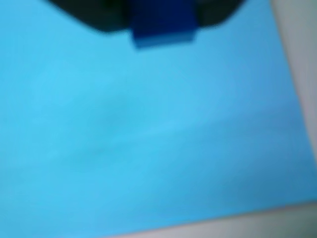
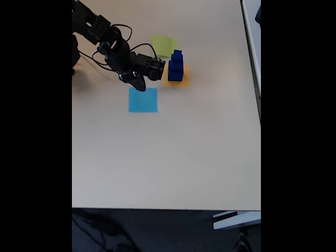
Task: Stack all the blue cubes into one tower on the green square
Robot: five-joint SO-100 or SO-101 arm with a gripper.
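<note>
My gripper (image 2: 137, 83), closed on a blue cube, hangs near the tabletop's far-left corner; blue cubes (image 2: 175, 67) stacked on the orange-yellow square (image 2: 185, 80).

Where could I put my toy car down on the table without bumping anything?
In the fixed view, the whole near half of the table, below the light blue square, is bare. The right side past the blue cubes is bare too. It is crowded at the top left, where the arm and gripper, green square and orange square sit.
</note>
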